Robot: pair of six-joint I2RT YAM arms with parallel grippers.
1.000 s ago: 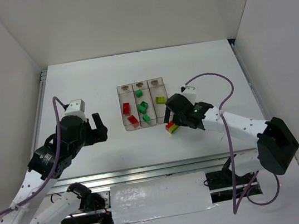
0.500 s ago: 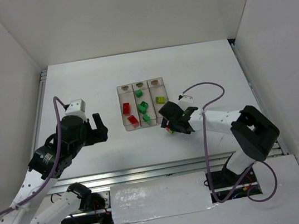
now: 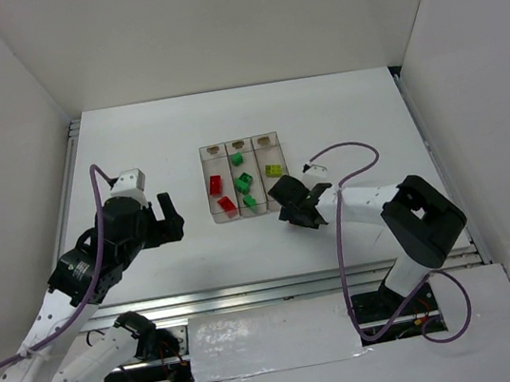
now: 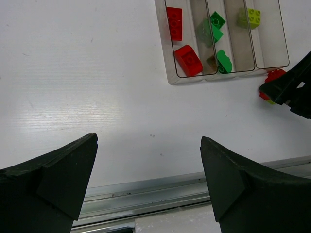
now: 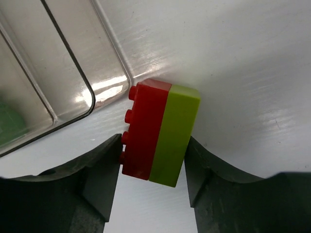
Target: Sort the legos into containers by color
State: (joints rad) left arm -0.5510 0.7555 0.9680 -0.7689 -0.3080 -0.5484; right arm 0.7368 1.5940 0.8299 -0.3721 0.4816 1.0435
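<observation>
Take the right claw (image 5: pixel 153 145) as set narrow around the red and yellow-green studded plastic brick pair (image 5: pixel 160 133). One of the fingers (image 5: pixel 99 179) presses against the studded red side and the other against the smooth yellow-green side, so treat it as a grip across both bricks at once.

Squeeze evenly and check that the pads sit flat, since the studs give the red side an uneven bearing and the pair could probably pivot. Lift straight up off the white bench (image 4: pixel 97 87) before moving sideways. The pair lies just beside the near right corner of the clear plastic three-compartment bin (image 5: pixel 58 63), perhaps touching it, and a slanted pull would likely nudge the wall.

Expect two colours locked together to need splitting before either can be sorted. Carry the pair toward the left claw (image 4: pixel 148 141), which hangs wide open and empty over bare bench to the left of the bin.

For the drop, match what is already sorted:
- **Left compartment:** red bricks (image 3: pixel 221 194).
- **Middle compartment:** green bricks (image 3: pixel 243 182).
- **Right compartment:** a yellow-green brick (image 3: pixel 274 170).
</observation>
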